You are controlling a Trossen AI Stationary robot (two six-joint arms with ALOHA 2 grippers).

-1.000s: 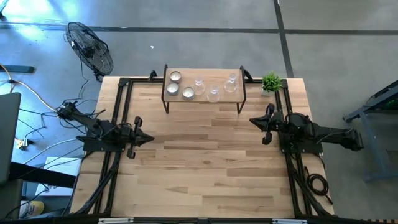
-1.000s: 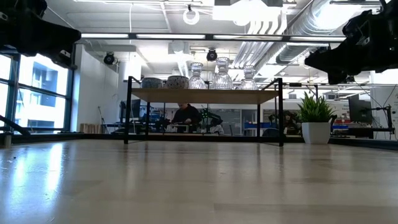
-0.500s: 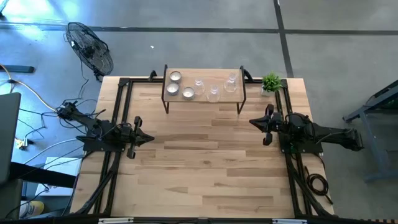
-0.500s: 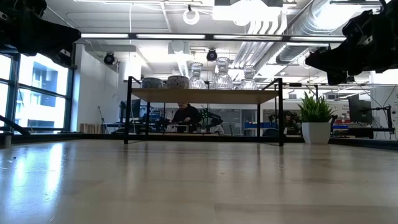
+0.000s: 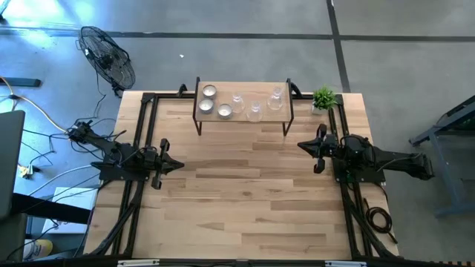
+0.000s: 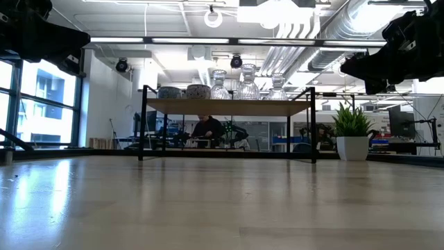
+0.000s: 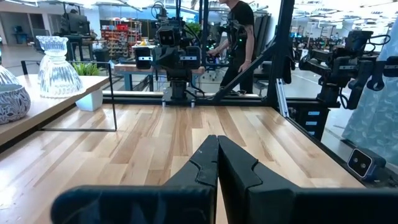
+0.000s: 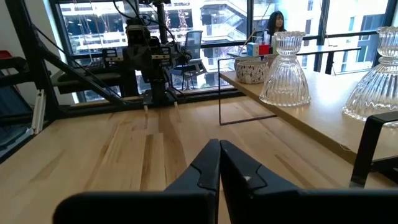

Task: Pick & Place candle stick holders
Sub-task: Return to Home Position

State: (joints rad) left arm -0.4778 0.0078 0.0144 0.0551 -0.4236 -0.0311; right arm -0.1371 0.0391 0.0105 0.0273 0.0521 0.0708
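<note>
Both pairs of jaws are pressed together with nothing between them: the left gripper (image 5: 180,165) and the right gripper (image 5: 300,144) each show their fingers meeting in a single seam in their own wrist views.

The six candle stick holders stand on the shelf (image 5: 260,90) at the far edge of the table (image 5: 245,200). All are upright, long axis vertical, mouths up. The three tealight cups (image 5: 209,91) cluster at the shelf's left end, just beside one another. The three glass holders (image 5: 254,112) run from the middle toward the right end, stems up from flared ribbed bases. A small plant (image 5: 323,97) stands on the table just past the shelf's right end.

The left gripper sits at the table's left side and the right gripper at its right side, both well apart from the shelf and pointing inward.

Against the frames of the last second nothing has shifted: holders, shelf and both arms lie the same.

In the low view only two cups (image 6: 198,91) show beside the glass holders (image 6: 248,82); the third is hidden. The right wrist view cuts one glass holder (image 8: 379,87) at the edge.
</note>
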